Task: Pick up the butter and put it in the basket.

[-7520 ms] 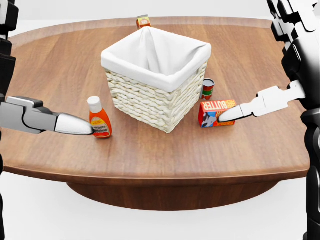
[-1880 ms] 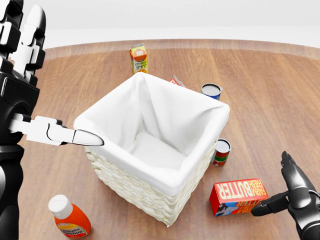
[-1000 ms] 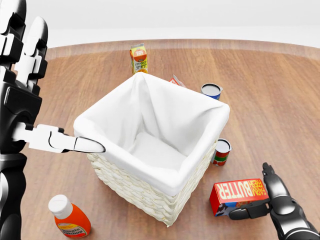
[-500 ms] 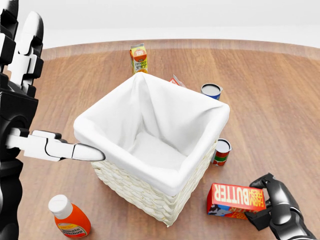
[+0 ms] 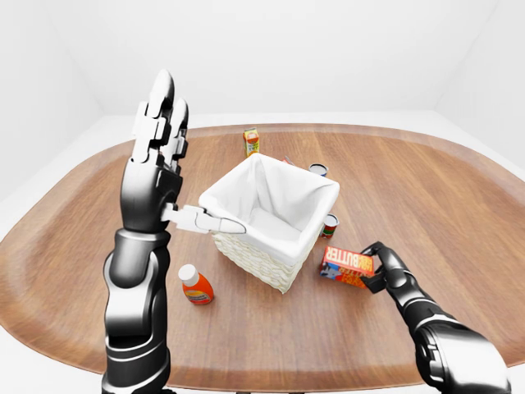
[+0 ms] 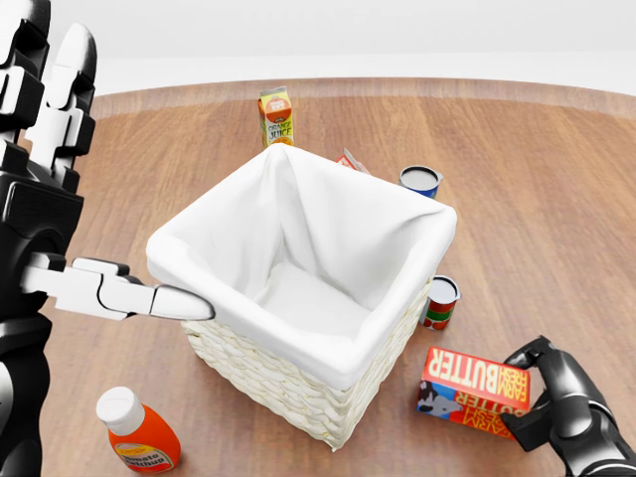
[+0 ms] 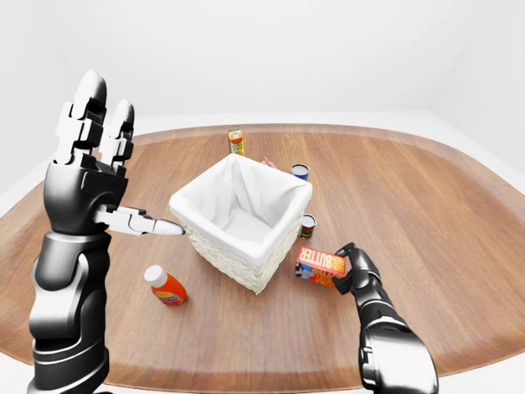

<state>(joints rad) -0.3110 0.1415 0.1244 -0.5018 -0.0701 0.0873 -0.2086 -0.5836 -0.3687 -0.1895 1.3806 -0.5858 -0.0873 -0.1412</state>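
While the black right hand [image 6: 552, 397] gripped the red rectangular butter box [image 6: 474, 392] at its right end, tilting it just above the brown wooden table [image 6: 556, 199] near the head view's lower right, an orange sauce bottle with a white cap [image 6: 138, 436] lay at lower left. Raised at the left, the left hand [image 5: 157, 164] stood wide open, one white finger [image 6: 124, 293] pointing at the white-lined wicker basket [image 6: 298, 368]. Beside the basket stood a small red can [image 6: 439, 302]; farther off, a blue-rimmed can [image 6: 419, 181] and an orange juice carton [image 6: 276, 116].
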